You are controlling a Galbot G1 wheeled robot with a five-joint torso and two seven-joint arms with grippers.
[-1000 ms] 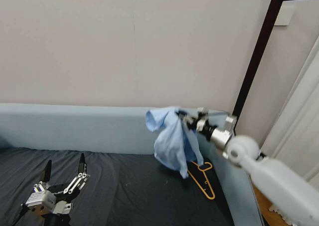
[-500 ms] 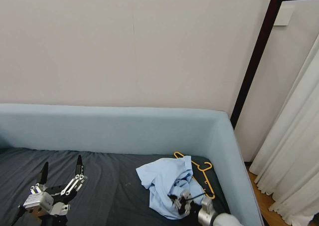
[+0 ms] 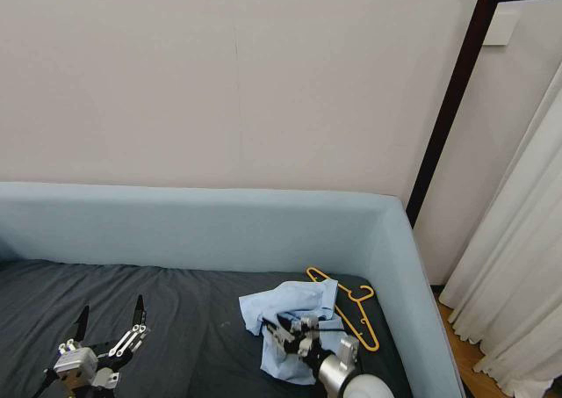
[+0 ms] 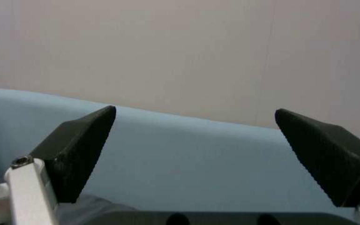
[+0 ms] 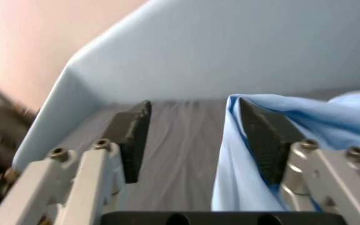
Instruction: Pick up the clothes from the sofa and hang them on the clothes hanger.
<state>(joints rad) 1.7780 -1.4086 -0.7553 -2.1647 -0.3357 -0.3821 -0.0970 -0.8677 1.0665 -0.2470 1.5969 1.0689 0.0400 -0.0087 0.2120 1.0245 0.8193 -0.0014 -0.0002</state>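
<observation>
Right hand (image 3: 287, 333) splayed, low against clothes (image 3: 301, 298)

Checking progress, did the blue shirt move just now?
Yes. The blue shirt dropped from mid-air onto the seat, beside the orange hanger.

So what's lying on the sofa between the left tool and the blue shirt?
Nothing: in the head view, only bare dark seat stretches from the left tool to the shirt.

The left gripper (image 3: 112, 317) hovers low at near left, jaws spread wide, pointing forward. The right gripper (image 3: 290, 330) sits low, right of centre, jaws apart.
</observation>
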